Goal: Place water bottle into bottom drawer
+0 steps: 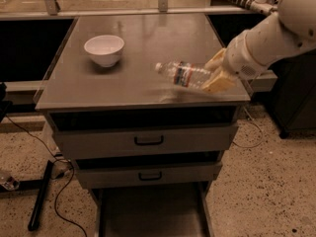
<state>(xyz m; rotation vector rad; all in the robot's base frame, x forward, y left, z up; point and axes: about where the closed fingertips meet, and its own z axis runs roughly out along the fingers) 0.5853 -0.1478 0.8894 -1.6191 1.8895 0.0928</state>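
Observation:
The water bottle is clear with a white cap and a red-white-blue label. It lies sideways in my gripper, cap pointing left, lifted a little above the front right part of the cabinet top. My gripper is shut on the bottle's base end, its tan fingers above and below it. The bottom drawer is pulled out below the two upper drawers, showing a flat grey floor.
A white bowl stands on the cabinet top at the back left. The two upper drawers are shut, with black handles. Cables and a black stand leg lie on the speckled floor at the left. My white arm reaches in from the right.

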